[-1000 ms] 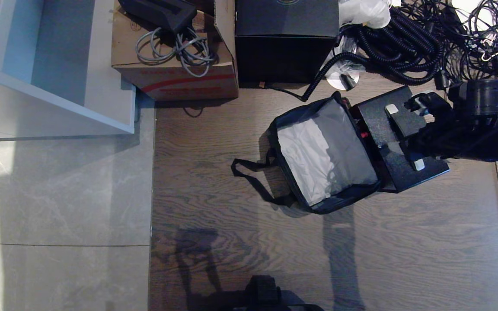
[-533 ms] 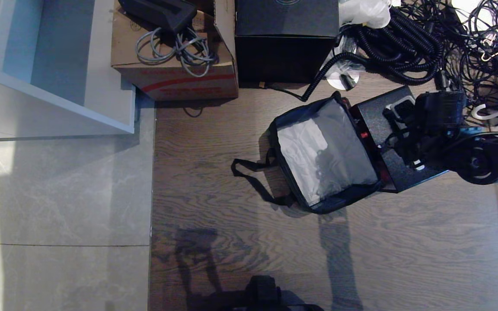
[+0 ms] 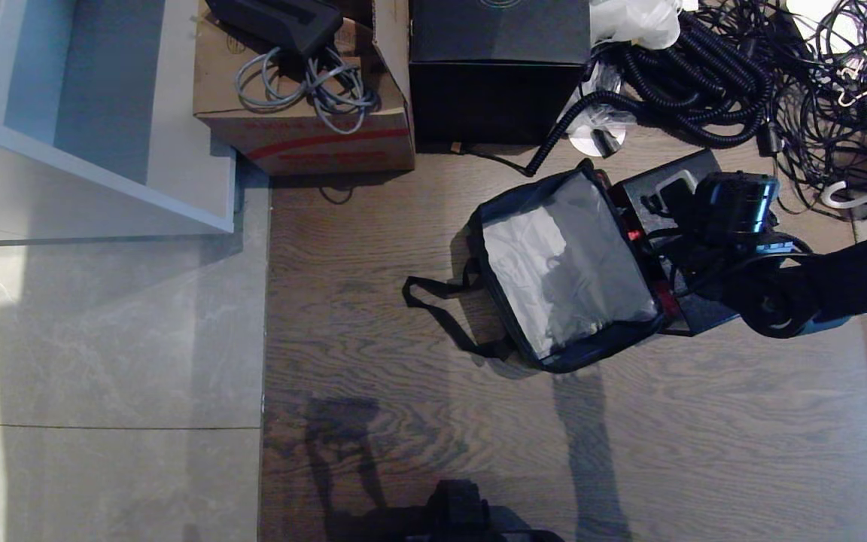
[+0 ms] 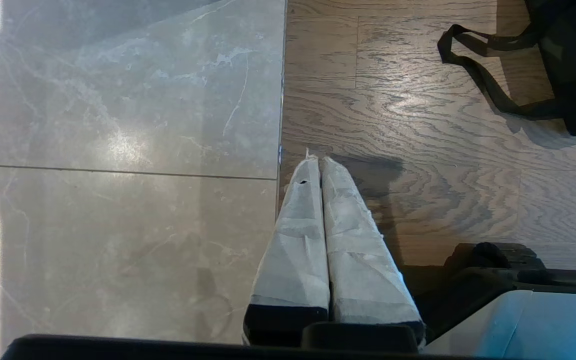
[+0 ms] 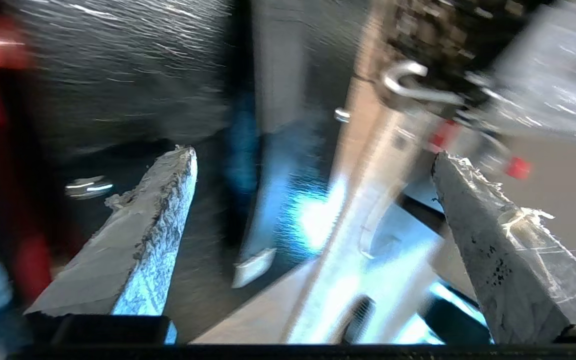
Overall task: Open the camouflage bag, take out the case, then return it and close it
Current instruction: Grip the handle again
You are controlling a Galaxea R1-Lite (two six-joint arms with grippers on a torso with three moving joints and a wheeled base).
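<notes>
bag point(image 3: 565, 275) lies open on the floor, grey inside bare; case point(image 3: 648, 197) rests on its flap, out and within reach. right gripper point(image 5: 313, 165) hovers over it, jaws spread; left gripper point(image 4: 315, 165) parked, jaws pressed together

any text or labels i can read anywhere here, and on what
None can be read.
Cardboard box: red printing below a red stripe on its front side, too blurred to read.
Black cube box: a round mark at the far edge of its lid, cut off by the frame, unreadable.
Camouflage bag and case: no lettering visible.
</notes>
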